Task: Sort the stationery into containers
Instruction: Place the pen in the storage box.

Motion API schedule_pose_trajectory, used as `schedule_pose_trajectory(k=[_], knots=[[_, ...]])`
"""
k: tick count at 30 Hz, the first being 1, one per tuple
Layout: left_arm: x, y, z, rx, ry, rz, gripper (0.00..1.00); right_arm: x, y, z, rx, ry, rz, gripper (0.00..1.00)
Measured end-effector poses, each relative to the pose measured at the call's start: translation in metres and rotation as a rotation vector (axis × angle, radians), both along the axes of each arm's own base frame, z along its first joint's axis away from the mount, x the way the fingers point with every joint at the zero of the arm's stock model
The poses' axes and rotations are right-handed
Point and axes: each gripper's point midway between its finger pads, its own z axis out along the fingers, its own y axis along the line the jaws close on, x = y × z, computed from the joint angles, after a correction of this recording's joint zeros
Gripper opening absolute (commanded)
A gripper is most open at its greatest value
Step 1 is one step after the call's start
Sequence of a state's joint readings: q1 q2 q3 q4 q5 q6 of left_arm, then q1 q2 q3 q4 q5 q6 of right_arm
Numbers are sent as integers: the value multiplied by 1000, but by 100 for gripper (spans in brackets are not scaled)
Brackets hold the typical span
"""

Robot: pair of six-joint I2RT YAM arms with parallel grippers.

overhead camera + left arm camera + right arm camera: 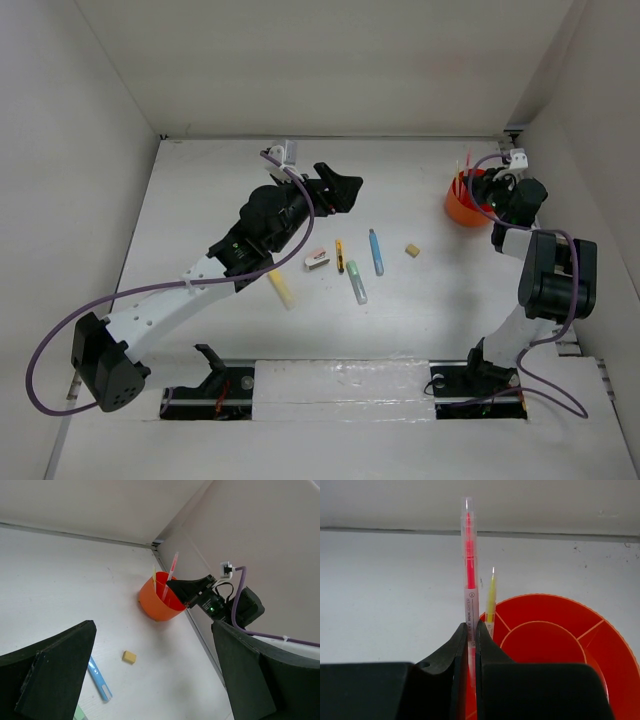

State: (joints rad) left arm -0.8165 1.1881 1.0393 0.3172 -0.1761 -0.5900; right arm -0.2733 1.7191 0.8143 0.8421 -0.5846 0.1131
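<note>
**Top view:** white eraser, yellow-black pen, blue pen, pale green pen, yellow pen and tan cube lie loose on the table. The left gripper, spread wide and empty, hangs near them. The orange cup stands far right.

**Left wrist view:** right gripper at the cup's rim.

**Right wrist view:** right gripper pinched tight on the upright red pen at the cup's edge, with the yellow stick just beside it.
</note>
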Motion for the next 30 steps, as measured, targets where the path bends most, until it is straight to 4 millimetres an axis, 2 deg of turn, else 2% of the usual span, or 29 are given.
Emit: schedule_pose_trajectory(k=[2, 3, 5, 6, 10, 14, 15, 16, 18, 21, 24, 27, 30], knots=[[0, 0, 0, -1, 0, 0, 100, 0, -2, -2, 1, 7, -10, 15], [0, 0, 0, 0, 0, 0, 100, 0, -2, -2, 2, 10, -13, 23], [0, 0, 0, 0, 0, 0, 100, 0, -2, -4, 8, 18, -18, 31], [0, 0, 0, 0, 0, 0, 100, 0, -2, -5, 9, 23, -20, 38], [0, 0, 0, 0, 0, 0, 100, -3, 0, -9, 15, 38, -21, 53], [0, 0, 0, 0, 0, 0, 100, -9, 6, 5, 11, 16, -13, 61], [0, 0, 0, 1, 0, 1, 100, -11, 8, 12, 9, 2, -9, 65], [1, 0, -1, 2, 1, 2, 100, -13, 9, 19, 9, -12, -8, 73], [2, 0, -3, 5, 4, 11, 100, -19, 14, 37, 5, -48, -3, 98], [7, 2, -8, 17, 16, 34, 100, -28, 26, 69, -21, -105, -1, 100], [15, 4, -23, 54, 54, 77, 100, -40, 47, 97, -56, -143, -14, 100], [29, 2, -39, 111, 118, 132, 100, -52, 83, 112, -101, -112, -45, 100], [46, 1, -48, 158, 177, 186, 100, -66, 128, 120, -132, -51, -60, 100]])
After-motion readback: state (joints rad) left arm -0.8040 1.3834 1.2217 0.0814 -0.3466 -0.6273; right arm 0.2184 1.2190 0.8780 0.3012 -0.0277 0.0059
